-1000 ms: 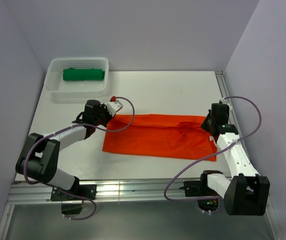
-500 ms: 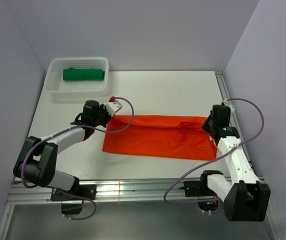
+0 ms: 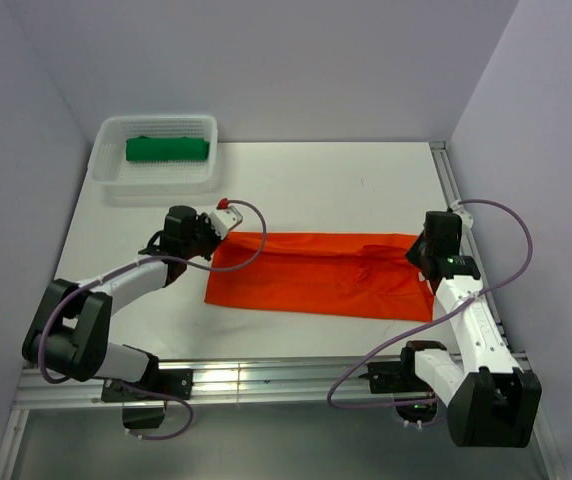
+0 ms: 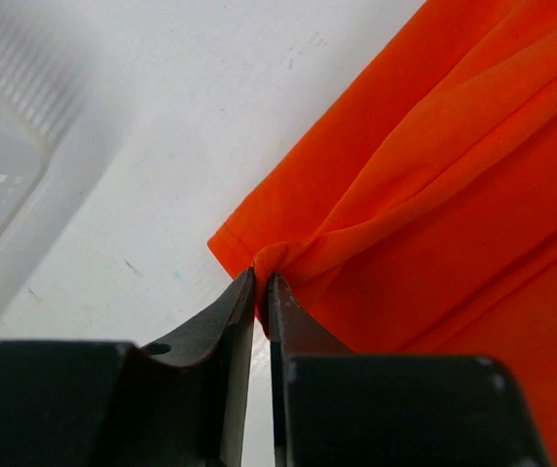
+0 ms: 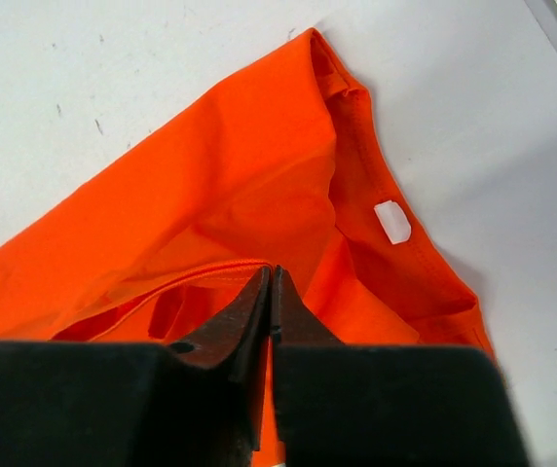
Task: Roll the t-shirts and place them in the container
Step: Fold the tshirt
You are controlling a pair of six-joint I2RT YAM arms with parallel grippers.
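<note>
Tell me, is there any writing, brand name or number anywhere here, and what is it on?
None can be read. The white tag inside the collar of the orange t-shirt looks blank. The basket and the green t-shirt show no legible marking.

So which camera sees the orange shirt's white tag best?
The right wrist view: the white tag shows clearly on the orange t-shirt, by its collar. The top view shows the whole shirt, but the tag is too small to spot. The left wrist view shows only another corner, no tag.
</note>
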